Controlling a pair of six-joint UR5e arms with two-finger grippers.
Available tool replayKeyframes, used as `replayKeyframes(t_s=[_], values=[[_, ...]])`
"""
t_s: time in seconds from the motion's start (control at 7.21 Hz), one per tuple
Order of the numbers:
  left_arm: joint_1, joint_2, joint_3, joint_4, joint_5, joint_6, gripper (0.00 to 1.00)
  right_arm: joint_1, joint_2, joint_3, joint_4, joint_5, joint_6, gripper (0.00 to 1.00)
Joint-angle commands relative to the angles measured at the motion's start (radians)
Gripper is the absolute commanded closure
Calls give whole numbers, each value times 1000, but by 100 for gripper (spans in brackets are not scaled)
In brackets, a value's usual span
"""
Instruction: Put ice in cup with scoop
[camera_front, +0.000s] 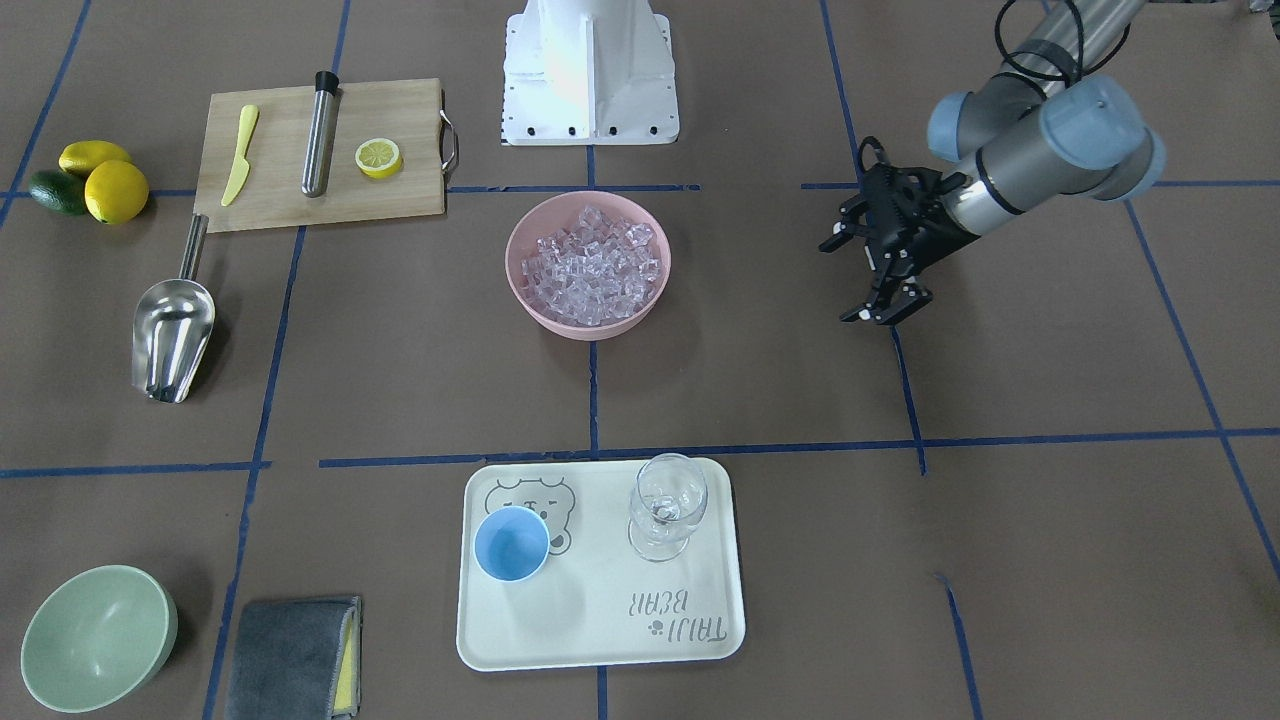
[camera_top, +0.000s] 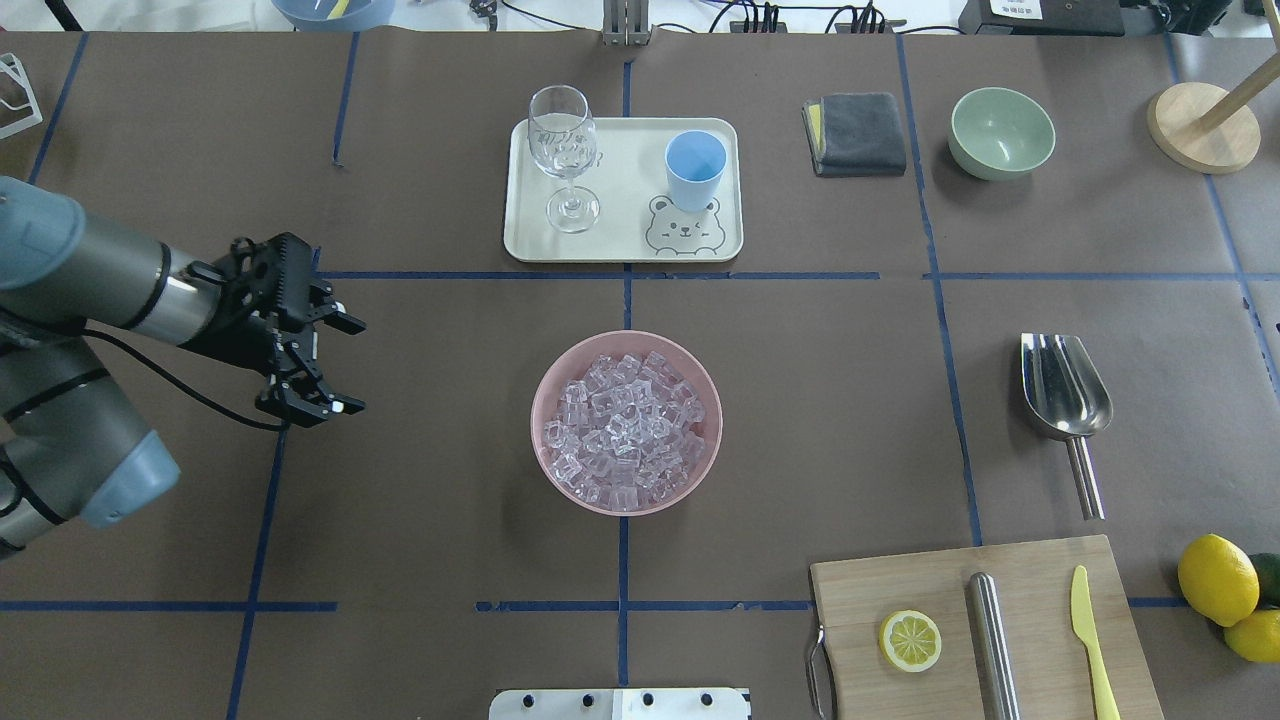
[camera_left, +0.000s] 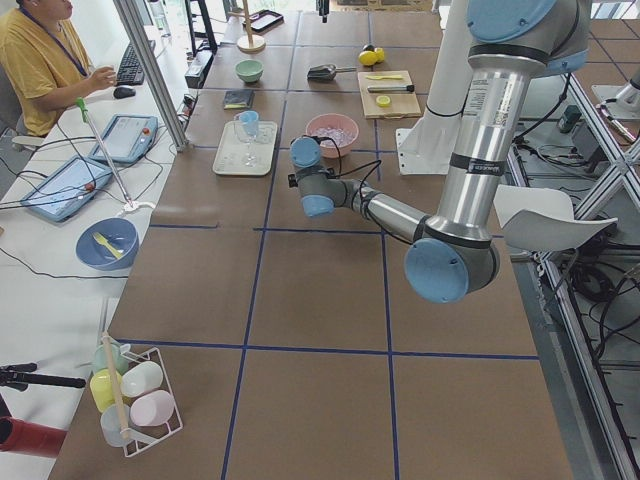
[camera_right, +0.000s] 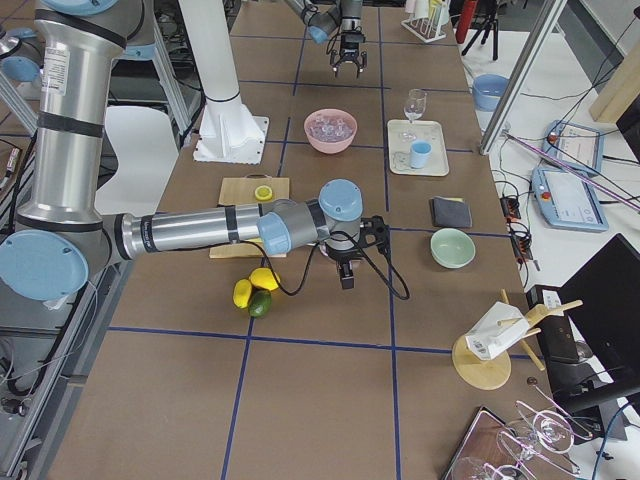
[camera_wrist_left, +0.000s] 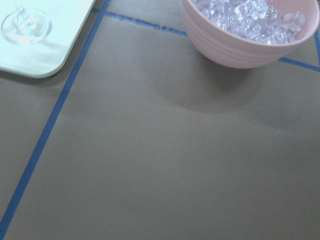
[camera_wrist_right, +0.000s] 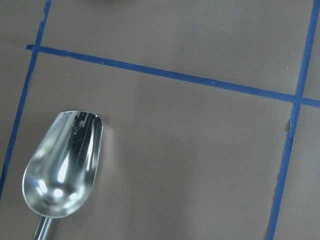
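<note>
The ice (camera_top: 625, 425) fills a pink bowl (camera_top: 548, 400) at the table's middle, and both show in the left wrist view, the ice (camera_wrist_left: 250, 17) in the bowl (camera_wrist_left: 240, 47). The light-blue cup (camera_top: 695, 168) stands upright and empty on a cream tray (camera_top: 625, 200). The steel scoop (camera_top: 1065, 385) lies on the table at the right, and shows in the right wrist view (camera_wrist_right: 62, 167). My left gripper (camera_top: 345, 365) is open and empty, left of the bowl. My right gripper (camera_right: 345, 272) hovers near the scoop; it is open.
A clear wine glass (camera_top: 562, 150) stands on the tray beside the cup. A cutting board (camera_top: 1030, 575) holds a lemon half, a steel cylinder and a yellow knife. Lemons (camera_top: 1215, 580), a green bowl (camera_top: 1002, 132) and a grey cloth (camera_top: 855, 133) lie to the right.
</note>
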Motion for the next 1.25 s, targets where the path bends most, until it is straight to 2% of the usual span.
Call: replayKeyframes(t_s=[0.0,0.14,0.28,0.42,0.55,0.83,1.11], values=[[120,-104,64,-9,57,-1,0,-34,-12,20,30,10,3,0],[149,-117,75,-9,57,2,0,-70,-46,28,114,1,60,0],[177,-138,82,-7,83,3,0,-107,-64,28,217,-1,204,0],[203,-149,89,-9,115,2,0,-165,-116,26,361,-30,305,0],[209,-160,89,-7,117,-1,0,-225,-133,28,456,-66,438,0],[211,-160,90,-6,117,-1,0,-339,-150,31,535,-187,543,0],[211,-160,90,-4,117,-1,0,-486,-150,74,540,-316,725,0]])
